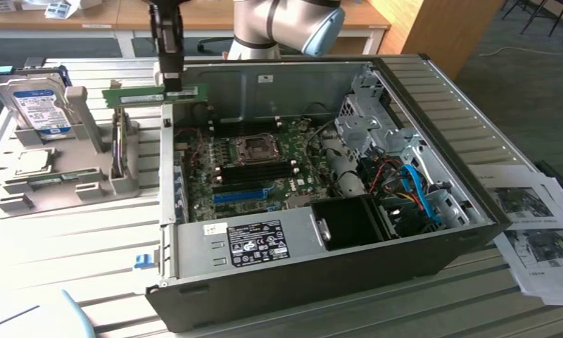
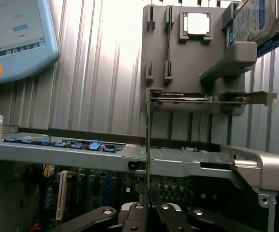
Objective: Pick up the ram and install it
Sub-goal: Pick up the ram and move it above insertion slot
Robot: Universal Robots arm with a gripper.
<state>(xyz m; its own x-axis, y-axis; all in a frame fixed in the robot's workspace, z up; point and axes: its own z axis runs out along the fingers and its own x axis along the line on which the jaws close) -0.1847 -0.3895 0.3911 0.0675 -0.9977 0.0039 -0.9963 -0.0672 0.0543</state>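
gripper [image 1: 174, 89] was pinched nearly closed on the ram [image 1: 136, 95], holding it in the air over the case [image 1: 450, 105] rim. so pickup looked done, seating it on the motherboard [image 1: 291, 184] wasn't

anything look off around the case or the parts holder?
Nothing stands out. The ram hangs level in the gripper, clamped between its fingers, near the open computer case's rim. No visible damage or spills. Printed sheets lie loose beside the case at the exterior view's right.
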